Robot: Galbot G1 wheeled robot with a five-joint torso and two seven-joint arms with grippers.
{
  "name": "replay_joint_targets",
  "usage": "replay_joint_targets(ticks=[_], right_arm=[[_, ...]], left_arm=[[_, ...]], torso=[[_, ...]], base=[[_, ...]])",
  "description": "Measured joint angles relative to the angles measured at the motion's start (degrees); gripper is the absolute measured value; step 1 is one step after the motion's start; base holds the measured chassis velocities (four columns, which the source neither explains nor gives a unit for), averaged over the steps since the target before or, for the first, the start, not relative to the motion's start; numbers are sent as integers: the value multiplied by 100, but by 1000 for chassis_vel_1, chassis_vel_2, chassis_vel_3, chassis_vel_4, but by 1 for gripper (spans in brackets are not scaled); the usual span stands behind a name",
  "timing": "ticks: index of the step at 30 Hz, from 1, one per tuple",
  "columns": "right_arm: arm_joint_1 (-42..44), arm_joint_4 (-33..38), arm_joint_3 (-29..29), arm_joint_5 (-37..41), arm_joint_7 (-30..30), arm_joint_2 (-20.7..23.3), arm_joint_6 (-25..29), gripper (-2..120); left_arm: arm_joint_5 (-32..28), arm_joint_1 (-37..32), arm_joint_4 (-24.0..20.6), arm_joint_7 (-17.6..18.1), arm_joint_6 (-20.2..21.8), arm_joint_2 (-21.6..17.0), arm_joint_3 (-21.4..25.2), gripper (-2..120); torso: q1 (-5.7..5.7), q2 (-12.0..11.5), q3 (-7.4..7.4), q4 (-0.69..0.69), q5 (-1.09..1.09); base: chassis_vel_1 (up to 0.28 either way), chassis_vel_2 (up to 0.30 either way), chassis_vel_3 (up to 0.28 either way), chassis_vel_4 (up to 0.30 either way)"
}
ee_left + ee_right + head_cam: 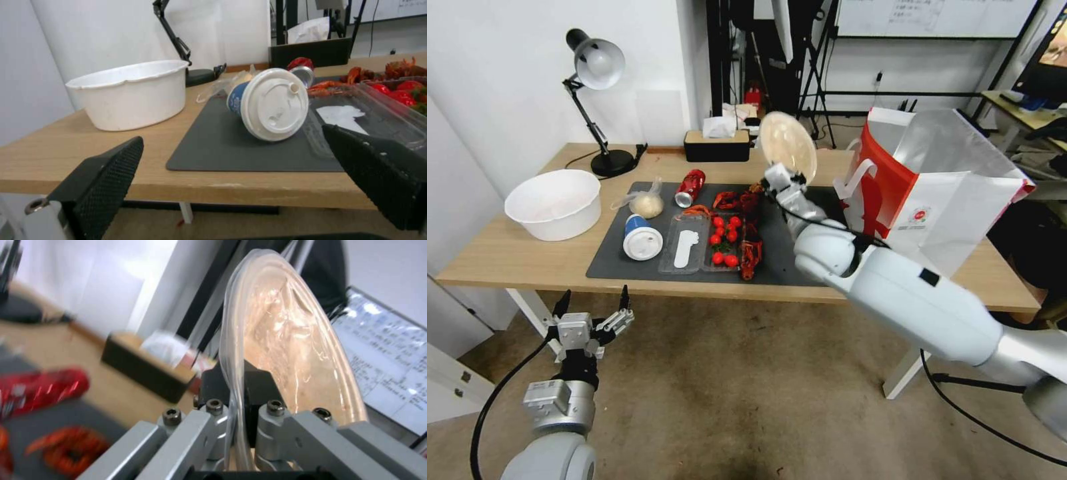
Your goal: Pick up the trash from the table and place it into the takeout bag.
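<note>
One beige shallow bowl (pixel 788 146) we pinch in our right gripper (pixel 785 180), frame centre; left gripper (pixel 592 305) spread, lower left.

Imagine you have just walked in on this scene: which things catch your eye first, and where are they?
The right gripper holds a beige shallow bowl up on edge above the dark mat, beside the big takeout bag gaping open at the table's right end. The left gripper hangs open below the table's front edge.

White-and-silver arms with black cables, black mesh-textured finger pads (pixel 106 173), hex screws on grey gripper brackets
</note>
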State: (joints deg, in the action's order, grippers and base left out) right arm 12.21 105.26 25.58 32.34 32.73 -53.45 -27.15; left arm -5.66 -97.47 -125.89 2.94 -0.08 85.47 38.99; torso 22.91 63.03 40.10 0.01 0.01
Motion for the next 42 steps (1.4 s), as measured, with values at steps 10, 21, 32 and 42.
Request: replay_joint_targets(ticks=[10, 21, 32, 42], right_arm=[[530, 1352, -2044, 912, 152, 1066, -525, 0], [2257, 2045, -3653, 929, 260, 1746, -946, 0], [3065, 2141, -4230, 813, 272, 1762, -1254, 3], [3035, 1873, -4187, 763, 286, 1616, -1197, 44]], left_arm=[[191, -33, -37, -1, 8, 41, -130, 100], [345, -50, -47, -2, 16, 49, -324, 100], [369, -81, -49, -2, 14, 21, -375, 100], [377, -101, -39, -4, 9, 8, -407, 100]], torso=[[0, 0, 0, 0, 3], [0, 0, 1, 0, -1], [0, -1, 0, -1, -1], [0, -1, 1, 0, 0]], base=[[0, 0, 0, 0], [0, 0, 0, 0], [0, 0, 0, 0], [0, 0, 0, 0]])
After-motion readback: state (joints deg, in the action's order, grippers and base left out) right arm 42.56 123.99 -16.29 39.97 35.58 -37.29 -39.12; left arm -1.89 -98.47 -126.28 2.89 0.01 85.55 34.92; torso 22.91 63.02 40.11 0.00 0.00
